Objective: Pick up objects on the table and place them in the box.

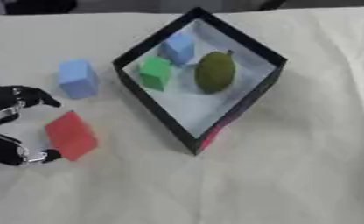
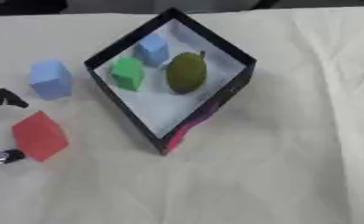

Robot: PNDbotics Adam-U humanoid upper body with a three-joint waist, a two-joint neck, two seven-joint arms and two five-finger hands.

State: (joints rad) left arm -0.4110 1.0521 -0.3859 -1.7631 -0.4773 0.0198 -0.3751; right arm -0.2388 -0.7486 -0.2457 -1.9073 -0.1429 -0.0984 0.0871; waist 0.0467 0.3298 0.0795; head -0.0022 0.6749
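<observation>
Left hand closing in on the red block

Our left hand point(image 1: 9, 127) sits at nine o'clock, fingers curved apart around the red block point(image 1: 70, 134) without clamping it, bracketing it for a grasp, we judge. The blue block point(image 1: 78, 78) waits at nine o'clock of the box point(image 1: 158, 111), which holds three items.

Creased matt cloth point(image 1: 292, 175) over table

**Three in the box, two outside**

A black-rimmed box point(image 1: 258, 94) is holding a blue block point(image 1: 179, 48), a green block point(image 1: 155, 73) and an olive-green fruit point(image 1: 215, 72). A red block point(image 1: 70, 135) and a light-blue block point(image 1: 78, 78) are lying on the table to its left.
</observation>
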